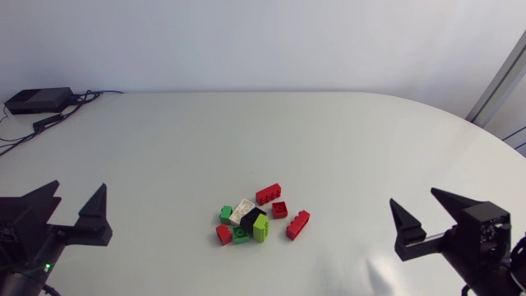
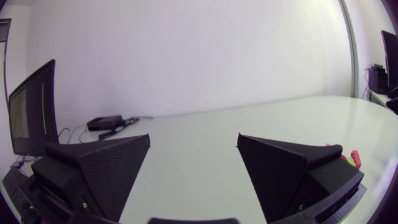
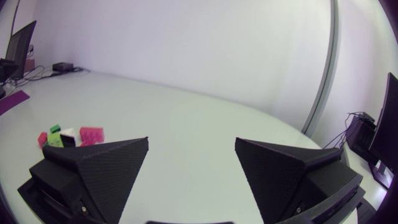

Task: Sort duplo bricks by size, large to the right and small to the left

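Black wedge-fingered left pincer (image 1: 80, 185), right pincer (image 1: 412, 196)

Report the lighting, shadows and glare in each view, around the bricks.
Head view: even, soft light; the brick pile casts only faint shadows on the table, with a pale sheen beside the right gripper. Left wrist view: glossy table, no harsh glare; the left gripper hides part of the pile. Right wrist view: pile evenly lit, no strong shadows.

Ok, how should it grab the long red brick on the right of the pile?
Probably by its two long sides, at the middle, coming down from above with the right pincer turned to match. The red brick lies flat and slanted at the edge of the pile, seemingly touching no other brick.
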Robot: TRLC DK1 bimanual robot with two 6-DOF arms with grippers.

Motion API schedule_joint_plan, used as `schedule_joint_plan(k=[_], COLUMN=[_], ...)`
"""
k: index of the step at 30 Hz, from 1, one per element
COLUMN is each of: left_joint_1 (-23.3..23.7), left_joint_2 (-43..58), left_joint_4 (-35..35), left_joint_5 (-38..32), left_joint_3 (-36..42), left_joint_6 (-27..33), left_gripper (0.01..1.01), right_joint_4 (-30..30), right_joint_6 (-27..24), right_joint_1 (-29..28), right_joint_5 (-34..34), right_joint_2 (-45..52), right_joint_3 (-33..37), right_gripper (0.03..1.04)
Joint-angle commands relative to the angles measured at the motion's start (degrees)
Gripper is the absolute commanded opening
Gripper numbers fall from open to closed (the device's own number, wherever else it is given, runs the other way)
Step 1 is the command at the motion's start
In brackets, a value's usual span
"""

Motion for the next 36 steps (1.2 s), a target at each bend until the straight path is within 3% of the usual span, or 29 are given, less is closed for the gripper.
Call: schedule_joint_plan(k=[1, 7, 15, 23, 26, 30, 33, 36], left_joint_1=[-1.2, -1.4, 1.2, 2.8, 1.4, -1.9, -2.3, -2.6], left_joint_2=[2.8, 7.5, 22.0, 39.9, 43.7, 44.6, 44.6, 44.3], left_joint_4=[-5.4, -13.4, -27.8, -55.6, -62.9, -65.6, -65.9, -66.2], left_joint_5=[1.0, 1.0, 0.9, 0.8, 0.9, 0.9, 0.9, 0.9], left_joint_3=[6.0, 17.9, 39.6, 60.7, 64.2, 64.9, 65.0, 64.7], left_joint_6=[0.3, -1.4, -3.9, -3.5, -2.0, -2.5, -3.7, -3.7], left_gripper=[0.979, 0.979, 0.979, 0.979, 0.977, 0.977, 0.977, 0.977], right_joint_4=[-4.2, -16.1, -34.2, -49.9, -54.5, -59.6, -59.4, -57.7], right_joint_6=[0.0, 1.7, 8.4, 14.3, 16.6, 24.3, 28.5, 28.7], right_joint_1=[0.4, 0.7, 0.6, 2.4, 3.9, 7.5, 9.9, 14.3], right_joint_5=[-0.9, -0.9, -3.5, -4.7, -5.2, -5.1, -3.5, -2.9], right_joint_2=[5.1, 15.1, 34.8, 48.9, 51.6, 57.4, 61.5, 63.4], right_joint_3=[5.0, 18.9, 42.0, 56.1, 60.8, 65.9, 67.0, 66.7], right_gripper=[1.0, 1.0, 1.0, 1.0, 1.0, 1.0, 1.0, 1.0])
